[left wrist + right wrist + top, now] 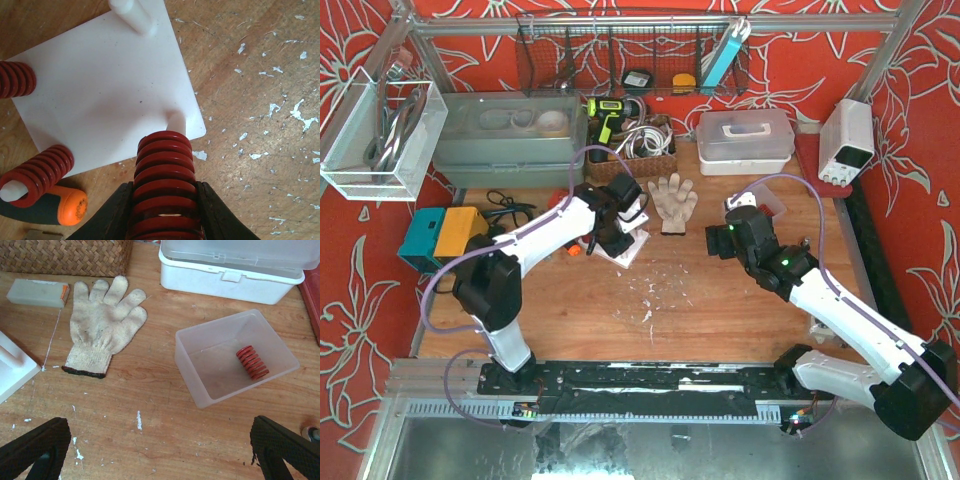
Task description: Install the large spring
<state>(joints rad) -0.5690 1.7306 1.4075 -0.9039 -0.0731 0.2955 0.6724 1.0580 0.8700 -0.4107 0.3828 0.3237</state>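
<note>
left gripper (165,202): its two black fingers are pinching the large spring (162,167) from both sides; in the top view the wrist is covering this grip.
large spring: red, it is pointing at a white peg (176,121) on the near right corner of the white plate (100,85); its near end is running off the frame edge, and whether its far end is touching the peg cannot be told.
peg: blurred, only its lower part is showing past the coils.
other springs: one (42,172) is sitting on a peg at the plate's near left, another (15,80) is being cut off at the left edge.
far peg (131,12): bare, its top is out of frame.
orange-handled tool (70,206): partly hidden under the near left spring.
right gripper (160,447): its fingers are spreading wide and holding nothing, with only the tips showing.
clear bin (200,385): it is holding one small red spring (252,362), right of the glove (102,325).
</note>
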